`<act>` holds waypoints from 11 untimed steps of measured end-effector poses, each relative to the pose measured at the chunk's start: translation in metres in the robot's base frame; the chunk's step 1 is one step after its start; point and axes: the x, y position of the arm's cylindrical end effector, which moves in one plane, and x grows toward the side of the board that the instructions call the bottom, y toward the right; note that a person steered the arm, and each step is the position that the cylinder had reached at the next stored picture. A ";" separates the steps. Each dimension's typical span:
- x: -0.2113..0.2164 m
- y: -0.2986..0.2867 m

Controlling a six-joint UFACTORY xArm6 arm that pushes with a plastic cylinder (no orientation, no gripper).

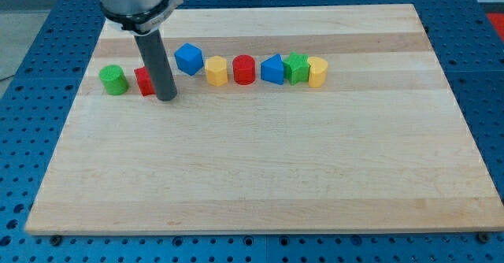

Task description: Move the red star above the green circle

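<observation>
Eight blocks line the board. Our tip touches the red star at its 3 o'clock; green circle at the star's 9 o'clock. We carry no fingers, only the rod.

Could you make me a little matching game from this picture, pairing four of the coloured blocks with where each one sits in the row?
Blocks:
1. green circle
2. red star
3. blue cube
4. yellow heart

Places:
A. far end of the row at the view's right
B. far end of the row at the view's left
C. partly hidden behind the dark rod, just to the view's left of my tip
D. just to the view's right of the rod, slightly nearer the view's top than its neighbours

Pairs: 1-B, 2-C, 3-D, 4-A
</observation>
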 end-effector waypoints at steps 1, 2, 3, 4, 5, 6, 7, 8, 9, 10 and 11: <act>-0.023 -0.009; -0.056 -0.009; -0.063 -0.004; -0.023 0.004; 0.002 -0.002; -0.002 -0.031; -0.020 -0.033; -0.049 -0.033; -0.080 -0.033; -0.104 -0.033; -0.100 -0.033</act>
